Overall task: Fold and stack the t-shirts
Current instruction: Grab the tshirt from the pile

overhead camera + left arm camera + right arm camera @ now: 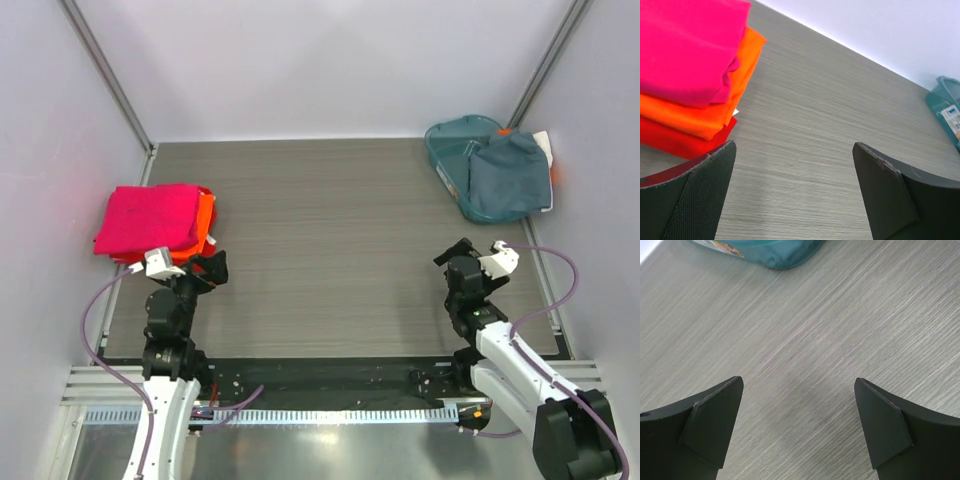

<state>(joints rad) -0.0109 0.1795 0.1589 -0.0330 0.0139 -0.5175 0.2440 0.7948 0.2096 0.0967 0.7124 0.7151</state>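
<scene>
A folded stack of t-shirts lies at the table's left edge, a magenta shirt (148,216) on top of an orange-red one (206,222). The left wrist view shows the magenta shirt (685,45) over orange (715,110) and red (675,142) layers. A slate blue-grey shirt (510,175) is heaped in the teal tub (450,150) at the back right, with a bit of white cloth (544,148) beside it. My left gripper (212,268) (794,145) stands open just right of the stack, empty. My right gripper (478,247) (798,380) is open over bare table, well in front of the tub.
The grey wood-grain table (330,230) is enclosed by pale walls at the left, back and right. The tub shows at the right edge of the left wrist view (946,102) and at the top of the right wrist view (780,252).
</scene>
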